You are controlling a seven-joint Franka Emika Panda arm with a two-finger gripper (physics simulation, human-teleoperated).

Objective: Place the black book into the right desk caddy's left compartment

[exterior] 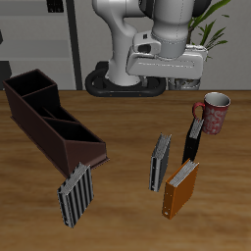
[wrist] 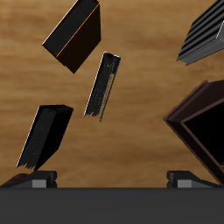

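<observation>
The black book (exterior: 193, 140) stands upright beside the mug, slim and dark with a pale page edge; the wrist view shows it too (wrist: 45, 136). The right desk caddy (exterior: 49, 116) is a long dark brown box with dividers, lying across the table from the book; one corner of it shows in the wrist view (wrist: 197, 127). My gripper (exterior: 170, 80) hangs high above the table's back part, well above and apart from both. In the wrist view the gripper (wrist: 112, 180) is open, its fingertips (wrist: 39, 179) wide apart with nothing between them.
A pink mug (exterior: 214, 113) stands just behind the black book. An orange-brown book (exterior: 181, 186) and a grey striped book (exterior: 160, 162) stand nearer the front edge. Another striped book (exterior: 75, 194) stands in front of the caddy's sloped low end.
</observation>
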